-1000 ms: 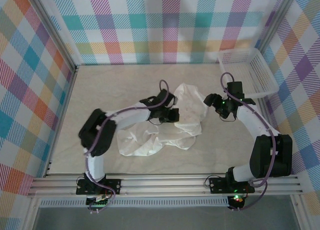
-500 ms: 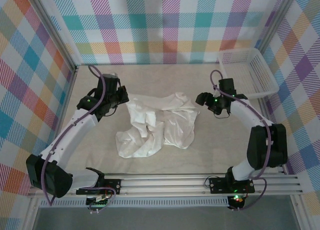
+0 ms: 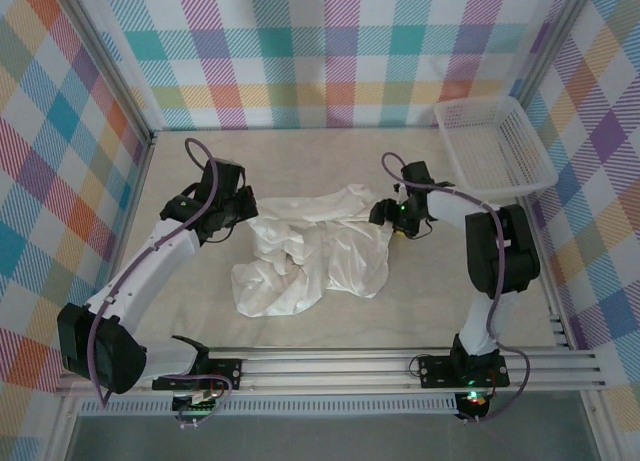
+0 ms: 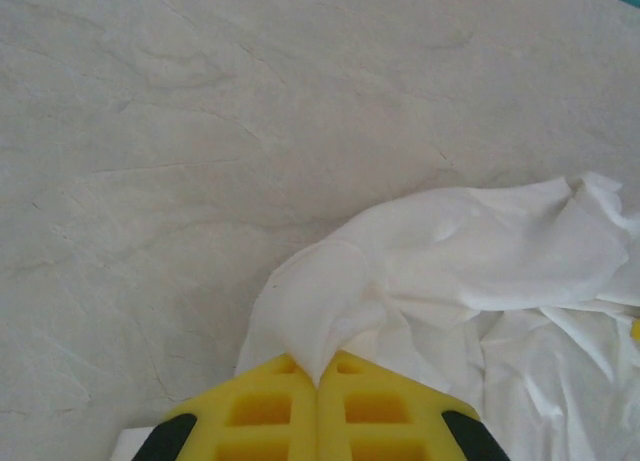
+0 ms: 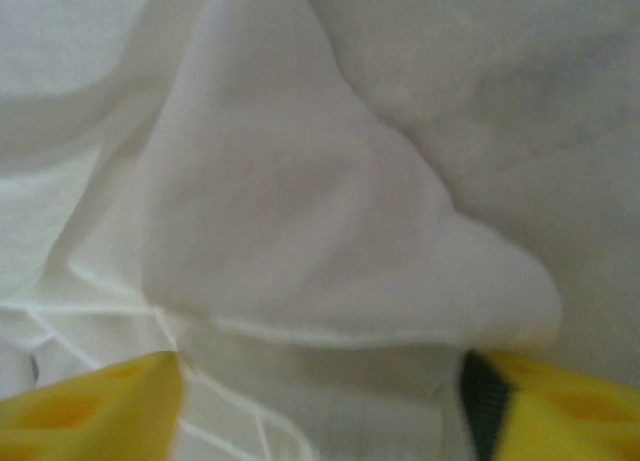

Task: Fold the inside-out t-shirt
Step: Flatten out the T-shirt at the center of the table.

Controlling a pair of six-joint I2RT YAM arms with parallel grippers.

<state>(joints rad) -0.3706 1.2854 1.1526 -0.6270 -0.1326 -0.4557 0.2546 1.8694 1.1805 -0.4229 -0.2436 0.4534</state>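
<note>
Left hand (image 4: 318,373) is clenched flat on a pinched peak of the inside-out t-shirt (image 3: 325,256), yellow pads pressed together with just a little tent of cloth coming up between them. That's the shirt corner farthest from the white mesh basket (image 3: 497,141). Right hand (image 5: 320,383) is spread wide with a fold of fabric sitting between the pads, nothing gripped from what I can tell, and it's down at the shirt edge on the basket side. The shirt itself is a crumpled heap on the surface (image 3: 450,301), well apart from the basket, over toward the middle, with a rumpled lobe hanging out on the side away from the basket. What worries me: the left pinch looks like a thin bite (maybe one layer, can't tell), so if that arm pulls away from the basket to spread the thing, the cloth could just slide out. And if the right hand closes where it is, it may grab a random fold instead of a proper hem or shoulder, so stretching would only drag the wad around, not flatten it. Too hard a tug toward the basket could also carry the shirt into it.
</note>
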